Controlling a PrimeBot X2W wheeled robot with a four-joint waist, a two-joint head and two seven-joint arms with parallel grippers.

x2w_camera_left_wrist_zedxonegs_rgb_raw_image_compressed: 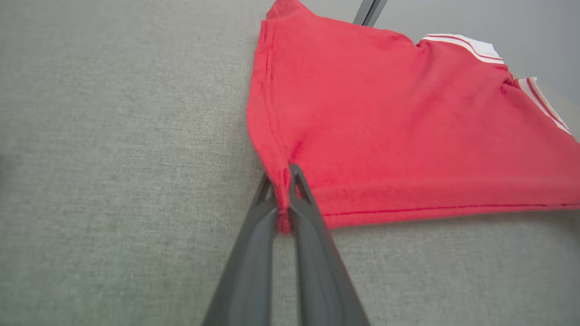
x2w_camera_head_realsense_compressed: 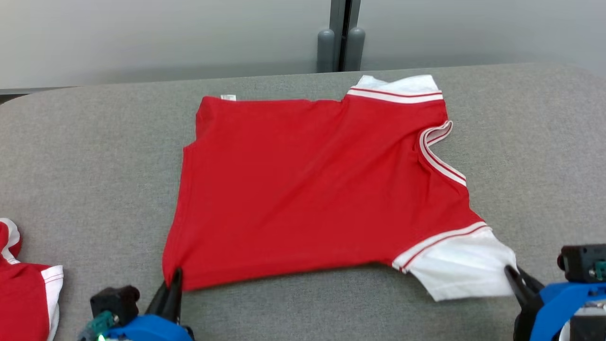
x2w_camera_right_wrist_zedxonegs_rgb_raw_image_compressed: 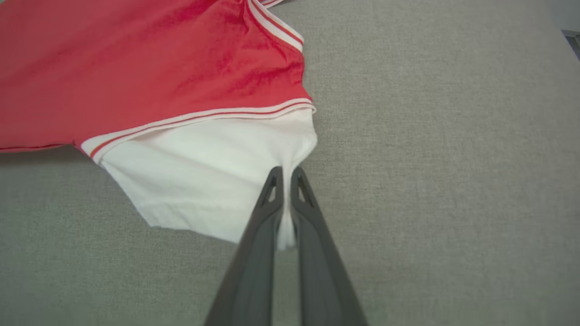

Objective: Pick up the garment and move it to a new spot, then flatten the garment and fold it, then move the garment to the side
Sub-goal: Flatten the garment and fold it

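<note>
The garment point(x2w_camera_head_realsense_compressed: 312, 184) is a red T-shirt with white, red-striped sleeves, spread mostly flat on the grey table point(x2w_camera_head_realsense_compressed: 94, 156). My left gripper point(x2w_camera_head_realsense_compressed: 173, 284) is shut on its near left hem corner; in the left wrist view the red cloth point(x2w_camera_left_wrist_zedxonegs_rgb_raw_image_compressed: 408, 127) is pinched between the fingers of the left gripper point(x2w_camera_left_wrist_zedxonegs_rgb_raw_image_compressed: 283, 174). My right gripper point(x2w_camera_head_realsense_compressed: 513, 272) is shut on the edge of the near white sleeve point(x2w_camera_head_realsense_compressed: 459, 267). In the right wrist view the white sleeve point(x2w_camera_right_wrist_zedxonegs_rgb_raw_image_compressed: 204, 176) bunches into the right gripper point(x2w_camera_right_wrist_zedxonegs_rgb_raw_image_compressed: 284, 174).
A second red and white garment point(x2w_camera_head_realsense_compressed: 26, 293) lies at the table's near left edge. A grey wall with a dark post point(x2w_camera_head_realsense_compressed: 342, 35) stands behind the table. Bare table surface lies on both sides of the shirt.
</note>
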